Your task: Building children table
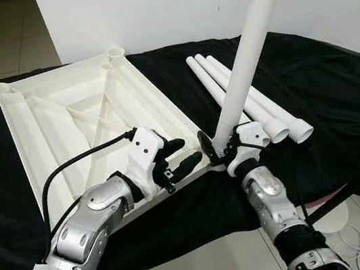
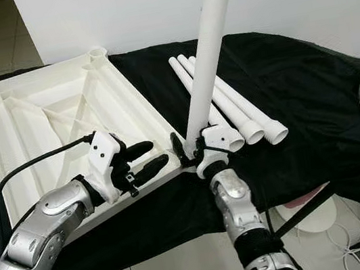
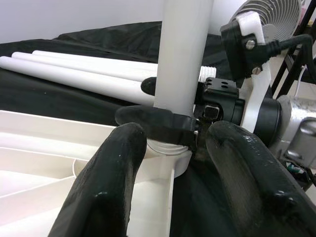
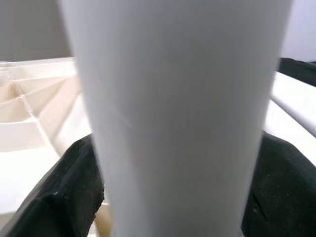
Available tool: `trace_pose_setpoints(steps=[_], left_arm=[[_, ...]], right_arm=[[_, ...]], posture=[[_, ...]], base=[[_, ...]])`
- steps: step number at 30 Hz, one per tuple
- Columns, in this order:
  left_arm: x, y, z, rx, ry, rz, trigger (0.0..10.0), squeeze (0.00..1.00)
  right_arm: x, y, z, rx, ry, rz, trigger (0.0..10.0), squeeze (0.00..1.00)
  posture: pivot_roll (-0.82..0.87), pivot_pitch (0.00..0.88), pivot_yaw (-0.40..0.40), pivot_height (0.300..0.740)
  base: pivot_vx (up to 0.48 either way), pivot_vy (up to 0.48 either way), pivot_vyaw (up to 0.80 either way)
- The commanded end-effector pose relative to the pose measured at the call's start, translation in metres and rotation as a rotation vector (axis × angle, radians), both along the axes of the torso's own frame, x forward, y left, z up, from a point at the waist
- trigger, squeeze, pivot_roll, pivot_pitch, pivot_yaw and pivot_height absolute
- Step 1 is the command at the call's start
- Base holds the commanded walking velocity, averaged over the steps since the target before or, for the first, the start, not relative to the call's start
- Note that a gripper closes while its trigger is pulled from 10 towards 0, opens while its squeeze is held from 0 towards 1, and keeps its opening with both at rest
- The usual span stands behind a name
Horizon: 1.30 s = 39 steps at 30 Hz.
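One white children's table top [image 1: 77, 134] lies upside down on the left half of the black-draped tabletop [image 1: 338, 96], ribs up, with two round leg sockets showing at its far corners. At its near right corner the left gripper [image 1: 179, 162] hovers just above the rim, its fingers [image 3: 106, 187] spread apart and holding nothing, pointed at the socket there.

One white leg [image 1: 248, 49] stands tilted in that near right corner socket, its top leaning away to the right. The right gripper [image 1: 226, 147] has its fingers closed round the leg's base, just above the socket.

The step in hand looks like seating the first leg. The next move probably calls for bringing the leg upright and pressing or twisting it home, perhaps with the left gripper steadying the frame.

Right of the frame, three more legs [image 1: 257, 105] lie side by side on the cloth, touching, their collared ends toward the near edge. Four legs in all: one in hand, three waiting.
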<state>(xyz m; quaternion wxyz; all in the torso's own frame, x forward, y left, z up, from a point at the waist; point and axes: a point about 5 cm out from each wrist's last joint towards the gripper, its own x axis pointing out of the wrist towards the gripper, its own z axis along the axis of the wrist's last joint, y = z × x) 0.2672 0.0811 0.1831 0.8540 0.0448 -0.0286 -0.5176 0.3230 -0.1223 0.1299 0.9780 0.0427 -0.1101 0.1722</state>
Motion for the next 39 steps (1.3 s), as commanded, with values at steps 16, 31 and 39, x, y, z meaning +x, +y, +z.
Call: trace_pose_setpoints(steps=[16,31,39], left_arm=[[-0.002,-0.014,-0.019,0.085,0.025,-0.031,10.0,0.0],[0.021,-0.016,-0.029,0.114,-0.009,0.18,10.0,0.0],[0.022,-0.017,-0.032,0.097,-0.02,0.187,10.0,0.0]], right_arm=[[0.008,-0.022,0.021,-0.143,-0.017,0.28,10.0,0.0],[0.016,-0.031,0.018,-0.228,0.04,0.352,10.0,0.0],[0.015,-0.031,0.012,-0.197,0.085,0.381,0.2,0.0]], posture=[[0.09,0.05,-0.068,0.74],[0.08,0.045,-0.077,0.74],[0.08,0.042,-0.078,0.74]], base=[[0.0,0.0,0.0],[0.0,0.0,0.0],[0.0,0.0,0.0]])
